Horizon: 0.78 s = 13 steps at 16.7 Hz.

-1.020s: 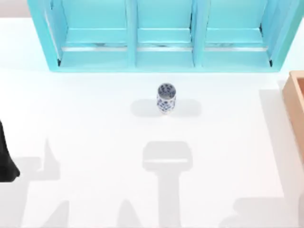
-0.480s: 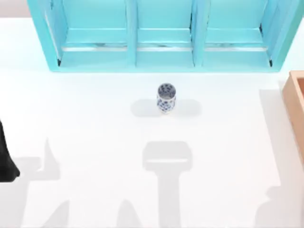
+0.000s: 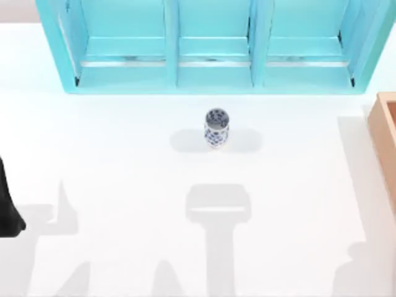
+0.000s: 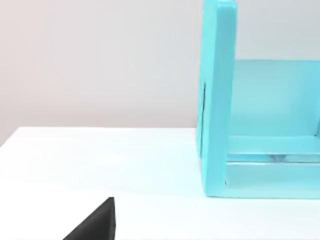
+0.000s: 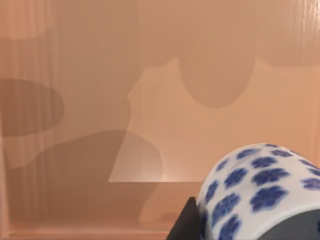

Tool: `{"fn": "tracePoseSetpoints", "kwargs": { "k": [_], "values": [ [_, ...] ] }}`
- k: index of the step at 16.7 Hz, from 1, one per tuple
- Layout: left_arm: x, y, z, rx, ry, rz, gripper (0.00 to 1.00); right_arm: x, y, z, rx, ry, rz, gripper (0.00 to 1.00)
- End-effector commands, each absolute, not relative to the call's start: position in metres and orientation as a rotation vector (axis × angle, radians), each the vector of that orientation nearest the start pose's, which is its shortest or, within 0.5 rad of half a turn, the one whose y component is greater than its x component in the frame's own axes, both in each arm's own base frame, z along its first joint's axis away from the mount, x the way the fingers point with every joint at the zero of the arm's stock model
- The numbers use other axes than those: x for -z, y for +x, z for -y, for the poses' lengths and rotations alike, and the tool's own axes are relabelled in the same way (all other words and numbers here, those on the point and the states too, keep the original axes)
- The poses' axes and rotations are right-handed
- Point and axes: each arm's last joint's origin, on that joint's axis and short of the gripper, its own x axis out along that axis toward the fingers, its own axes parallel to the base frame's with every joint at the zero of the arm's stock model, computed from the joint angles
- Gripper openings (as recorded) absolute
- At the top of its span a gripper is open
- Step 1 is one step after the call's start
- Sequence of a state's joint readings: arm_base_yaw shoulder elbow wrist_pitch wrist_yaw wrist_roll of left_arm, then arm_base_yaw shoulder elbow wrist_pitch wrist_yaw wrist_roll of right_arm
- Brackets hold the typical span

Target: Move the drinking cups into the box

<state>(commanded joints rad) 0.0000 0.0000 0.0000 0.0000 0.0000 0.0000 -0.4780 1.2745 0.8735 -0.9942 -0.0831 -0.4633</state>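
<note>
From above I see one drinking cup (image 3: 216,128) standing upright on the white table (image 3: 124,185), just in front of the turquoise cabinet (image 3: 210,46), with the box (image 3: 385,133) at the table's right edge. My right wrist camera looks onto the box's tan inner surface (image 5: 100,100), with the second cup (image 5: 255,190) close against a dark finger (image 5: 186,222); I cannot tell whether the jaws pinch it. My left arm (image 3: 7,204) sits parked at the left edge, its jaws' state not discernible.

White table (image 3: 124,161), glossy, several soft grey shadows across the near half. Turquoise cabinet (image 3: 210,46) along the far edge, three open bays, pale shelf strip in each. Plain light-grey wall (image 4: 100,60) behind. Even, diffuse light.
</note>
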Motion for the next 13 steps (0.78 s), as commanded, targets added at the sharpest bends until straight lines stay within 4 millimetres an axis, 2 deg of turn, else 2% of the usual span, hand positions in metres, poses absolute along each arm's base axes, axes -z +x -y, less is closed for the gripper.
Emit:
{"fn": "tracePoseSetpoints", "kwargs": {
  "k": [9,13],
  "values": [
    [-0.1600,0.1057,0.0012,0.000,0.000,0.000,1.00,-0.2146,0.1926,0.0958,0.011,0.003,-1.377,0.98],
    [-0.1600,0.1057,0.0012,0.000,0.000,0.000,1.00,-0.2146,0.1926,0.0958,0.011,0.003,-1.377,1.00]
  ]
}}
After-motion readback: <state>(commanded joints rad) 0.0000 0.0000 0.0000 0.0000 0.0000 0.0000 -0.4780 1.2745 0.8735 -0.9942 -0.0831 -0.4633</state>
